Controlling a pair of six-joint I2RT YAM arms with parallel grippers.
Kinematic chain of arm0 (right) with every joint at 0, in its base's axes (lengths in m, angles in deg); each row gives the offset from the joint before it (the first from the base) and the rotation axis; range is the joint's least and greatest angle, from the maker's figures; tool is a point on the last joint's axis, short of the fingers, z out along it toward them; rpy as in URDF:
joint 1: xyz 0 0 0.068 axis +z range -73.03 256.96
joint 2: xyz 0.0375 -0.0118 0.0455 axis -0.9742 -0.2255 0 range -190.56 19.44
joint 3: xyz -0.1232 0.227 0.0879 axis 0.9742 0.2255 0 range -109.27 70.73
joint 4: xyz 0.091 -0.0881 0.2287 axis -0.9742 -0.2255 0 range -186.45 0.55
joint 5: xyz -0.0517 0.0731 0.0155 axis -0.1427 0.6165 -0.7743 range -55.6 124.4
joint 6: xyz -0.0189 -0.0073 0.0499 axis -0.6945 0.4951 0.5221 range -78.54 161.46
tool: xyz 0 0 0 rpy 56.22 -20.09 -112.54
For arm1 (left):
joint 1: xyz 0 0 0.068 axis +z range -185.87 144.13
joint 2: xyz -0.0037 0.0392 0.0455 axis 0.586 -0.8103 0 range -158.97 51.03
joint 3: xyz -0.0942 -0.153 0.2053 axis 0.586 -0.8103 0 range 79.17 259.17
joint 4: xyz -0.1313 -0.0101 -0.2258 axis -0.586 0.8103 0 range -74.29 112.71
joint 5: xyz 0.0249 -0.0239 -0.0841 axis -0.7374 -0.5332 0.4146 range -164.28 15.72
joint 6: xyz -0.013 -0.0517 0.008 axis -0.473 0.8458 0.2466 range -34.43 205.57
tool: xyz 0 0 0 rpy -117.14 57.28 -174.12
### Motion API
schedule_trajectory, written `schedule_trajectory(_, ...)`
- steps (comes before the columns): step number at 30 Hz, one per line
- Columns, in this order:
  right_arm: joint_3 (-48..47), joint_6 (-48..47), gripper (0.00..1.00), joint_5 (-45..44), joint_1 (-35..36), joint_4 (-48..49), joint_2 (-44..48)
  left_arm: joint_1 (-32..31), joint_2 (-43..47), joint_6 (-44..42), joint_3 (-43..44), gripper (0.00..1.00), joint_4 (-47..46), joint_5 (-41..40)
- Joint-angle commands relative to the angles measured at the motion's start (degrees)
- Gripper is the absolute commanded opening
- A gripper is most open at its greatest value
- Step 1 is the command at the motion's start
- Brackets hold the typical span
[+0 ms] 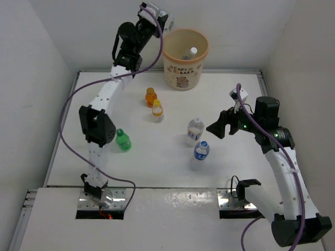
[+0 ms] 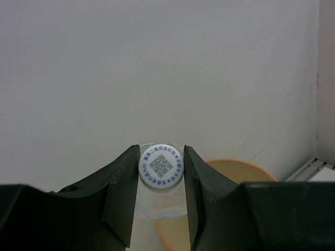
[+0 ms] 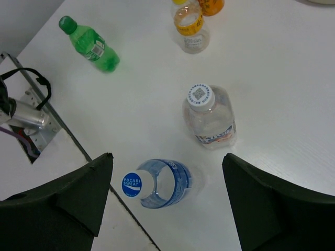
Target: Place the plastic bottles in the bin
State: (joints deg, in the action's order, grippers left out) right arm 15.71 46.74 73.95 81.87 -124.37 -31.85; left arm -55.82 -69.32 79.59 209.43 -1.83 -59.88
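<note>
Bin (image 1: 184,73) held one white-capped bottle (image 1: 193,51). We saw left gripper (image 2: 161,156) clamped on second bottle (image 2: 160,166) just beside its rim; right gripper (image 3: 166,159) spread wide, empty, above table (image 1: 157,167) where five bottles (image 1: 195,130) sat.

Two robot arms: the left arm (image 1: 102,97) and the right arm (image 1: 287,175) are each made of white tubular links dotted with small dark screw holes and joined by chunky black joint housings. A purple cable (image 1: 67,112) trails along each arm. Both stand on silver metal base plates (image 1: 99,201). A small green light (image 1: 243,126) glows on the right arm's wrist. The gripper fingers (image 3: 68,198) are matte black and wedge-shaped.
</note>
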Motion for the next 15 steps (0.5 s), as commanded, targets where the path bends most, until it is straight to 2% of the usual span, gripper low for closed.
schedule_trajectory(1, -1.6, -3.5, 0.84, 0.9, 1.3, -0.3, 0.4, 2.1, -7.9, 4.6, 6.1, 0.0, -6.2, 0.4)
schedule_trajectory(3, -1.8, -4.8, 0.84, 0.1, 1.9, -1.4, 0.2, 2.1, -10.2, 5.9, 6.7, 0.0, -9.4, 1.1)
schedule_trajectory(10, -1.7, -9.5, 0.85, -1.8, 4.3, -3.8, 1.1, 2.1, -12.4, 8.4, 4.0, 0.0, -9.9, 4.4)
schedule_trajectory(13, -0.9, -10.5, 0.86, -2.5, 5.4, -4.0, 0.9, 2.1, -11.8, 8.5, 3.4, 0.81, -7.3, 2.9)
schedule_trajectory(14, -1.0, -11.4, 0.86, -2.6, 5.6, -4.5, 1.5, 2.1, -11.2, 9.0, 3.4, 1.0, -5.9, 1.5)
schedule_trajectory(15, -1.0, -11.6, 0.86, -2.7, 6.5, -4.5, 1.9, 2.1, -10.5, 9.1, 3.4, 1.0, -5.1, 1.0)
